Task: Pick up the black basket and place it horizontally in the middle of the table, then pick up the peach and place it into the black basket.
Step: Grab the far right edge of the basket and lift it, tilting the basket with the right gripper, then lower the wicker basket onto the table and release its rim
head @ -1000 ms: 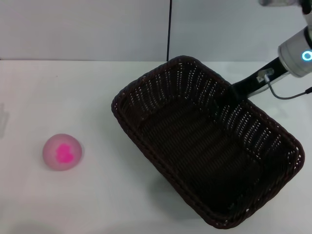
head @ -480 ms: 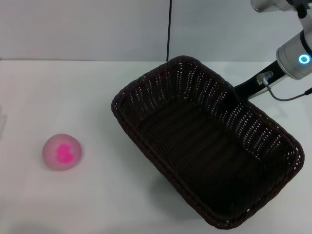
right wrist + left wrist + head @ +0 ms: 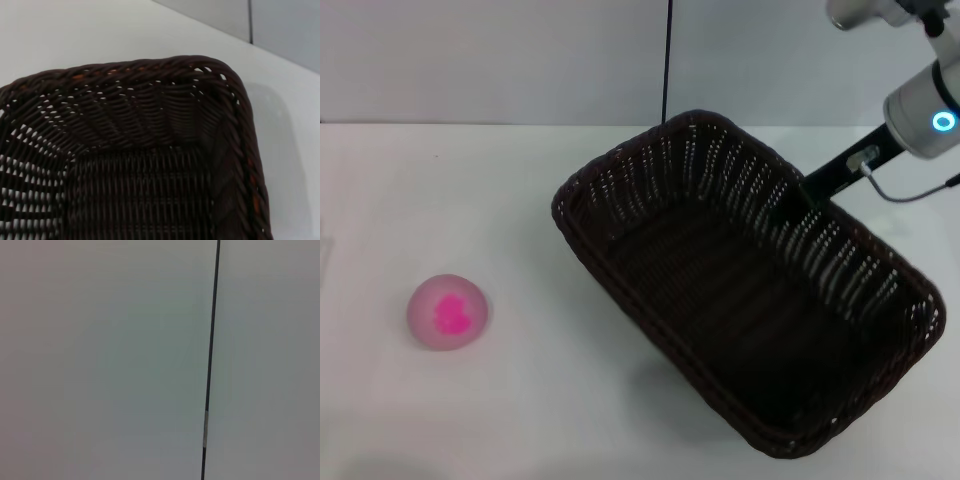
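The black basket (image 3: pixel 745 290) sits on the right half of the table (image 3: pixel 520 400), turned diagonally — one short end points toward the far middle of the table, the other toward the near right corner. Its braided rim (image 3: pixel 620 290) runs all the way round, and the openwork sides slope down to a dark woven floor with nothing lying in it. In the right wrist view the basket (image 3: pixel 145 165) fills most of the picture, one rounded corner and the inner wall seen from close above, with white tabletop (image 3: pixel 75 30) beyond the rim.

The right gripper (image 3: pixel 798 197) reaches down from the upper right to the basket's far long side and meets the rim there, its dark fingers at the wicker edge. It appears clamped on that rim, though the weave hides the tips.

The peach (image 3: pixel 447 311) rests well apart from the basket, on the left side of the table — a pale pink ball with its magenta blotch facing up. Nothing touches it.

The left gripper is out of sight; its wrist camera looks only at a plain pale wall (image 3: pixel 100 360) crossed by a thin dark vertical seam (image 3: pixel 210 360).
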### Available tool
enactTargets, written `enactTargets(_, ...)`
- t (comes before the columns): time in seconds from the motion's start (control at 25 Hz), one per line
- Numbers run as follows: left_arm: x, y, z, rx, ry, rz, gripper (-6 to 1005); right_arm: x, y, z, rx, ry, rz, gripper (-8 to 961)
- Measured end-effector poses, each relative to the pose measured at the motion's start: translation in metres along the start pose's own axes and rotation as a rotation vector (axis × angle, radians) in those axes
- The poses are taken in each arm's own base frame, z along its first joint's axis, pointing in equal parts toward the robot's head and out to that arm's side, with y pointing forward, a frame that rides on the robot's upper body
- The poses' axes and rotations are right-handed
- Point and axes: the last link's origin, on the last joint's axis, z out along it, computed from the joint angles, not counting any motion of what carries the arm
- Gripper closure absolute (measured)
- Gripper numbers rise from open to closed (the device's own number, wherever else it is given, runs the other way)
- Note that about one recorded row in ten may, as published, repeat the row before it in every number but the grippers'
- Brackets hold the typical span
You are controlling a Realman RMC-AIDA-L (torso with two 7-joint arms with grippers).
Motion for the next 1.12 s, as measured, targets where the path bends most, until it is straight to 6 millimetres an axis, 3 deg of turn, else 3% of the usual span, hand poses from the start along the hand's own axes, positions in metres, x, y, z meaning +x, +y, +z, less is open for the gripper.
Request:
enactTargets(0.32, 0.004, -0.006, -0.013, 0.013, 0.029, 0.009, 229, -0.022, 0.006, -0.028, 0.056, -0.049, -0.330, 813)
enactTargets(0.44, 0.004, -0.007, -0.016, 0.015, 0.032, 0.015, 231, -0.028, 0.011, -0.029, 0.070, -0.050, -0.484, 813)
enactTargets(0.6, 0.007, -0.013, -0.031, 0.029, 0.047, 0.033, 234, -0.042, 0.021, -0.017, 0.136, -0.062, -0.718, 812)
enactTargets(1.12, 0.008, -0.017, -0.048, 0.032, 0.054, 0.052, 242, -0.075, 0.059, 0.008, 0.169, -0.143, -1.062, 794)
